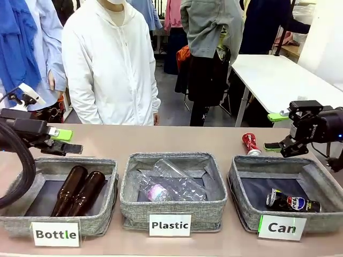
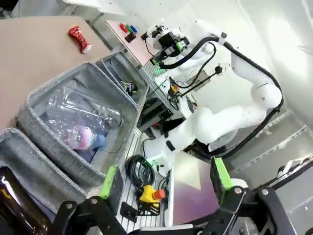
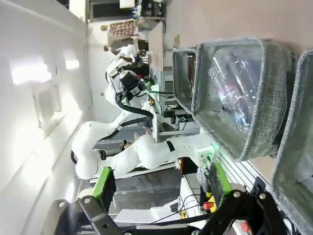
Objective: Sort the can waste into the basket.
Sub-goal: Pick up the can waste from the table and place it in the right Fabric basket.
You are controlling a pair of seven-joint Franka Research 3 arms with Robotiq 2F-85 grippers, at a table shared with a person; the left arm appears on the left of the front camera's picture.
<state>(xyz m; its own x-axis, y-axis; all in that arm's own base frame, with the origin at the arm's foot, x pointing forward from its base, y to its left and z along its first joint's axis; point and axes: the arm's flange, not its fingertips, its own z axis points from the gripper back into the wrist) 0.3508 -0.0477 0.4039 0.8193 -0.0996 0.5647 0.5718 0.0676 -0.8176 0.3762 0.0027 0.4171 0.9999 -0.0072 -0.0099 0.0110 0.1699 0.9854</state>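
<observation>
A crushed red can (image 1: pixel 250 143) lies on the table just behind the grey basket (image 1: pixel 242 179) labelled "Can". A dark blue-black can (image 1: pixel 292 202) rests on that basket's floor. My right gripper (image 1: pixel 275 131) hovers open above the table, just right of the red can, jaws pointing toward it. My left gripper (image 1: pixel 63 141) hangs open over the back rim of the Bottle bin, holding nothing. The left wrist view shows the red can (image 2: pixel 79 38) far off, the basket (image 2: pixel 113 66) with the dark can (image 2: pixel 130 88) inside, and my open left gripper (image 2: pixel 164 178). In the right wrist view the right gripper (image 3: pixel 161 181) is open and empty.
The Bottle bin (image 1: pixel 107 174) holds two brown bottles. The Plastic bin (image 1: pixel 128 184) holds clear bottles. A person in white (image 1: pixel 110 64) stands at the far side. The tabletop behind the bins is bare except for the red can. A white table (image 1: pixel 278 75) stands at the back right.
</observation>
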